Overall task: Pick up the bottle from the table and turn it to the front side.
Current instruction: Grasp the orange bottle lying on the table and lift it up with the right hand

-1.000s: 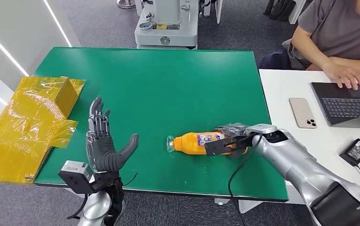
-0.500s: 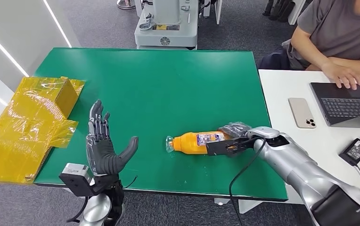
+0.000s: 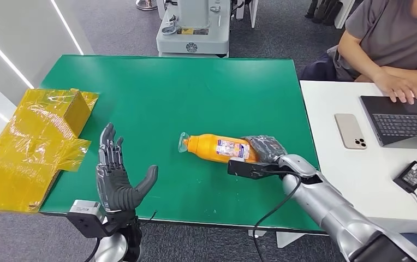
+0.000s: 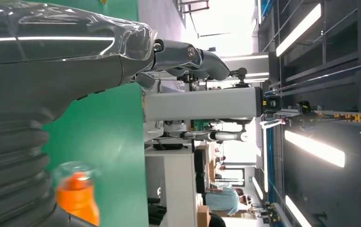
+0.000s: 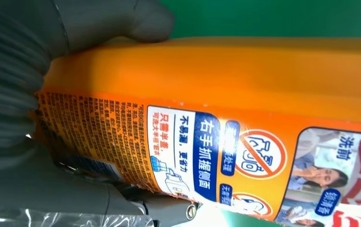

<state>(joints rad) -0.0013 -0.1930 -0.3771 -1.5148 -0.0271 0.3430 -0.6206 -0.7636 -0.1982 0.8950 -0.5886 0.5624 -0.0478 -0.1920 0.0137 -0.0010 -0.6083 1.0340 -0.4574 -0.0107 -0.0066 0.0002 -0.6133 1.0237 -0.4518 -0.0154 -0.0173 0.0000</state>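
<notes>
On the green tabletop [image 3: 195, 87] — the largest thing in sight — a crumpled yellow wrapping [image 3: 31, 147] lies over the left edge, and a person [image 3: 392, 43] sits at a white desk [image 3: 370, 164] beyond the right edge, with a laptop [image 3: 403, 117] and a phone [image 3: 351, 131] on it.

The right hand [image 3: 263, 150] is wrapped around the base end of the bottle [image 3: 217, 147]; the right wrist view shows the thumb and fingers pressed to its orange body. The left hand [image 3: 116, 174] stands spread near the front edge, palm turned toward the bottle and holding nothing.

The bottle lies on its side a little right of the middle, tilted, with its cap end toward the left hand; whether it touches the mat I cannot tell. It is orange plastic with a clear cap [image 3: 183, 143] and a printed label [image 5: 244, 156] carrying text, warning signs and a photo.

It looks stiff-walled and smooth — likely slippery under the fingers, and heavier if full. The broad body near the base seems the safest hold, leaving the label free to turn.
</notes>
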